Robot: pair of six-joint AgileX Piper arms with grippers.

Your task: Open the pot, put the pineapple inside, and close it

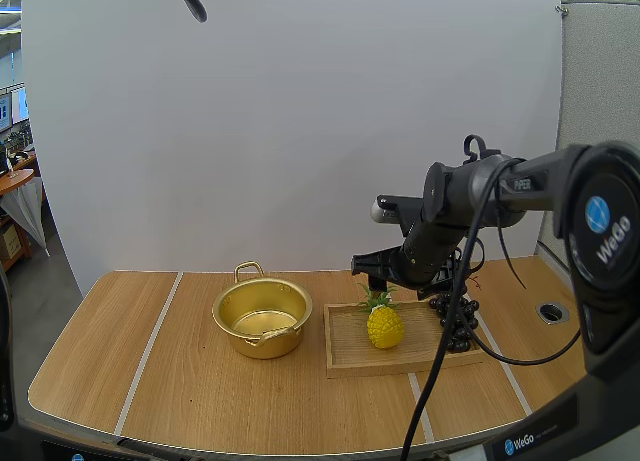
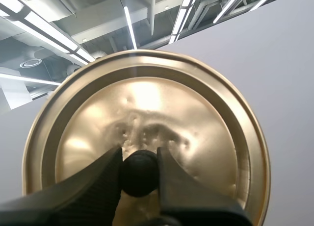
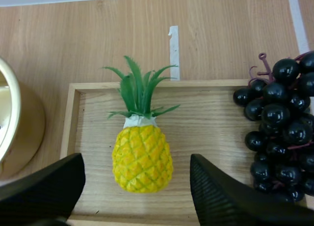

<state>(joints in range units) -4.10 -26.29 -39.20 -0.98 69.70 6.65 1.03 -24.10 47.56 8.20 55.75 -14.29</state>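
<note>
The left pincer (image 2: 140, 169) gripped the lid (image 2: 147, 103) (pot (image 1: 262, 316) open); the right pincer (image 3: 137, 187) gaped over the pineapple (image 3: 142, 157), descent due next.

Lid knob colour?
Black knob on a gold lid, pinched by the left gripper. Shows best in the left wrist view.

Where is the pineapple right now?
High view: the pineapple sits on the wooden tray, between the pot at left and the grapes at right.
</note>
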